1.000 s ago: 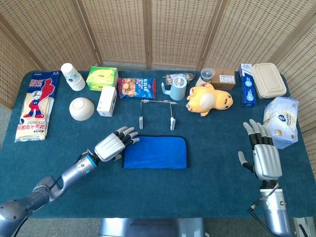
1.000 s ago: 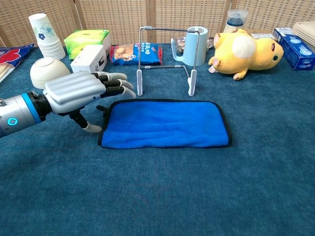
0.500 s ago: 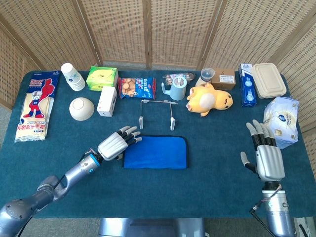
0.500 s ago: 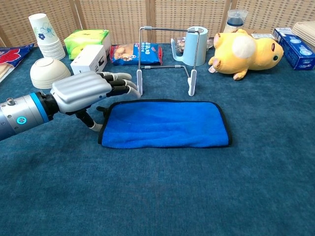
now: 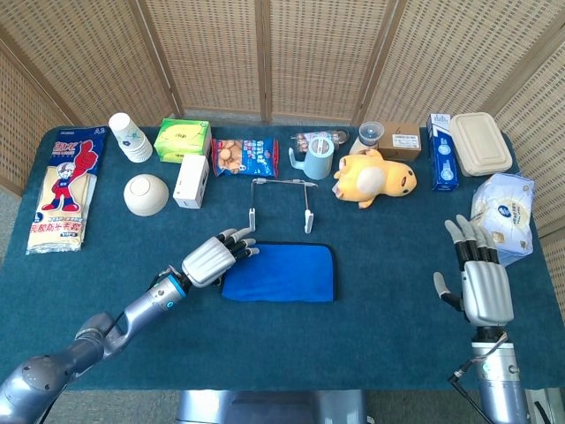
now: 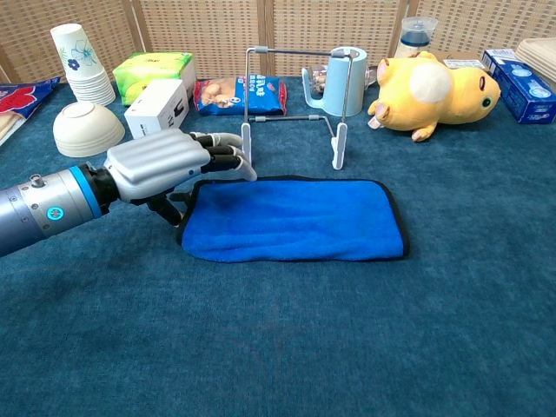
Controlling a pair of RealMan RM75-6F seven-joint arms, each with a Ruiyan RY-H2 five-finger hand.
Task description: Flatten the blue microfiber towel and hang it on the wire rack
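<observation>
Towel [image 6: 295,219], blue with a dark border, lies flat on the table [image 6: 287,347] just in front of the rack [image 6: 295,104], apart from its feet. Left hand [image 6: 161,162] hovers palm down at the towel's left end, fingers [image 6: 228,156] extended over the far-left corner and thumb curled beneath; whether it touches the cloth cannot be told, and it grasps nothing visible. Right hand [image 5: 481,278], seen only in the head view, is held level and spread at the table's right edge, holding nothing, well apart from the towel.

Risks, as judged: a pinch at one corner only could let the towel sag or fold when lifted, undoing its flatness; the light wire rack could tip or slide if the cloth drags across its bar; the left fingers, close to the rack's left foot, could knock it.

Legible marks are few: the bag [image 5: 62,190] at far left bears a cartoon figure and Chinese characters too small to read; print on the snack pack [image 6: 241,94] and on the green box [image 6: 155,67] is unreadable.
</observation>
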